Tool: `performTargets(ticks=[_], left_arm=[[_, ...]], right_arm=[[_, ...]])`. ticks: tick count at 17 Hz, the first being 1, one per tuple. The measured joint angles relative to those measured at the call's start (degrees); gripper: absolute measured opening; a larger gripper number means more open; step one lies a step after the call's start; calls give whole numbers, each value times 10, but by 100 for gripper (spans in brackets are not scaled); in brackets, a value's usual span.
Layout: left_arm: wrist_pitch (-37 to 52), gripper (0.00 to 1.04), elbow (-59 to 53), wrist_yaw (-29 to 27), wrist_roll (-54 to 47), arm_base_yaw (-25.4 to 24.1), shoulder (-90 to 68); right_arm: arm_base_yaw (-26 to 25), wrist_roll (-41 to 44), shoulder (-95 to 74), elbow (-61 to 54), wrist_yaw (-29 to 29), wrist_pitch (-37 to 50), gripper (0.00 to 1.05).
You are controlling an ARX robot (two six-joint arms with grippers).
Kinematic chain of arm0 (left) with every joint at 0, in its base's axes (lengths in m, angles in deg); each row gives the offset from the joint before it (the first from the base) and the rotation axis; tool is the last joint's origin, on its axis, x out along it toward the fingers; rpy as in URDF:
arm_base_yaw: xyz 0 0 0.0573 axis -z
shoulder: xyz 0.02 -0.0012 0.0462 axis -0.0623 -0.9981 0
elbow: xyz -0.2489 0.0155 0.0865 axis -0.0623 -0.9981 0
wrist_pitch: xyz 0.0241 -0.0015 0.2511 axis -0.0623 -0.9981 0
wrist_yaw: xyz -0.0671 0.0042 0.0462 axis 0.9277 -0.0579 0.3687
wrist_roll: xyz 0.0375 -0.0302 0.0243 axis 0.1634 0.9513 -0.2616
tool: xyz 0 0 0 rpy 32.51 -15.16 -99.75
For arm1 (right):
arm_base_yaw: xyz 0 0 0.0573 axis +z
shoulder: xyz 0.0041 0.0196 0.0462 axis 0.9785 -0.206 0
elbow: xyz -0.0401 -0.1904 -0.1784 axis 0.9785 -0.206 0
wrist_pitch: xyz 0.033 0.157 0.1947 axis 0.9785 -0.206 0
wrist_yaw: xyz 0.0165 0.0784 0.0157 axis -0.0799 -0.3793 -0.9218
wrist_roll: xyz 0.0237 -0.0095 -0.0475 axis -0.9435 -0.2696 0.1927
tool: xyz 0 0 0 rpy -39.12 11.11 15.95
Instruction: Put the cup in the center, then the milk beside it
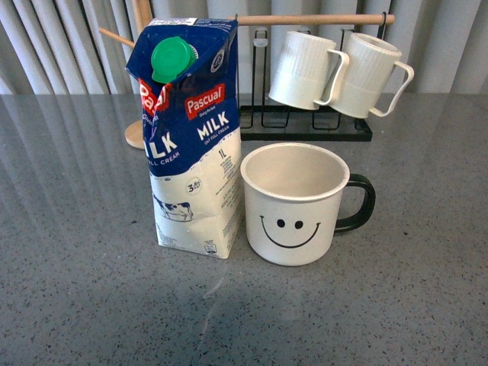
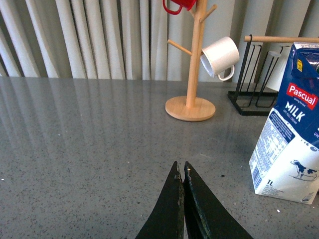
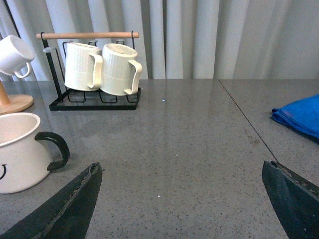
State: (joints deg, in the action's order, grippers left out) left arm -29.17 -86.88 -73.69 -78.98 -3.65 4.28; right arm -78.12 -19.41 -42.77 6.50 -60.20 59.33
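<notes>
The cup, a wide white enamel mug with a black smiley face and black handle, stands upright mid-table in the front view. Right beside it, on its left, stands the milk, a tall blue and white Pascual carton with a green cap. Neither arm shows in the front view. In the left wrist view my left gripper is shut with nothing in it, above bare table, with the milk off to one side. My right gripper is open and empty, and the cup sits beyond one finger.
A black wire rack with a wooden bar holds two ribbed cream mugs behind the cup. A wooden mug tree carries a small white cup. A blue cloth lies on the grey table.
</notes>
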Motion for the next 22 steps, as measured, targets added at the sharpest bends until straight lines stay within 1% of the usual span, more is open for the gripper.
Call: performTargets(ticks=[6,7,8,9,11,20,21,22], left_arm=[[-17,1,-22,0,0,0,50],[-85,1,-21,-1,0,0,93],[-124,1,-21,1,0,0,125],[-115,1,-21,0,0,0,144],[-126,1,-21,0,0,0,143],[-119,1,-21,0,0,0,143],[-119,9,-21,0,0,0,143],[-119,24,-21,0,0,0,143]], right_arm=[[0,0,0,0,0,0,98],[0,0,0,0,0,0,98],[0,0,0,0,0,0,98],[0,0,0,0,0,0,98],[0,0,0,0,0,0,98],[0,0,0,0,0,0,98],[0,0,0,0,0,0,98],[0,0,0,0,0,0,98]])
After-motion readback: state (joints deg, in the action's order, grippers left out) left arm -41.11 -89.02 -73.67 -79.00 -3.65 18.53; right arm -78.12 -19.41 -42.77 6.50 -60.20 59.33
